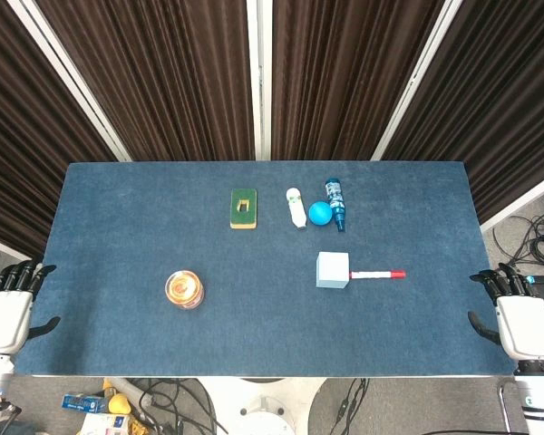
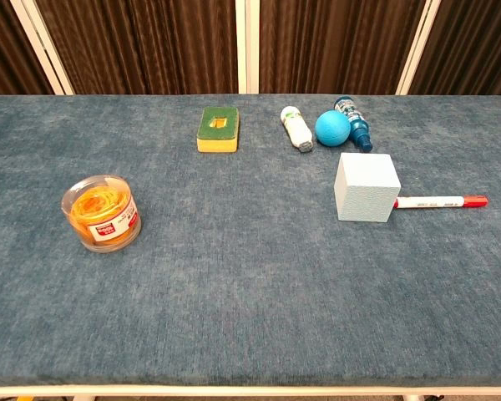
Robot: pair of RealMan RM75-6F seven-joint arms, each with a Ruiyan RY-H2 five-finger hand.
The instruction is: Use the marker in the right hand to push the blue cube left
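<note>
A pale blue cube (image 1: 332,269) (image 2: 366,187) sits right of the table's middle. A white marker with a red cap (image 1: 377,274) (image 2: 440,201) lies flat on the cloth, its left end touching the cube's right side. My right hand (image 1: 517,313) hangs off the table's right edge, fingers apart, holding nothing. My left hand (image 1: 7,304) rests off the left edge, also empty with fingers spread. Neither hand shows in the chest view.
At the back stand a yellow-green sponge (image 1: 244,207), a white tube (image 1: 296,207), a blue ball (image 1: 320,213) and a blue bottle (image 1: 335,203). A clear tub of orange rubber bands (image 1: 184,290) sits front left on the blue tablecloth (image 1: 118,208).
</note>
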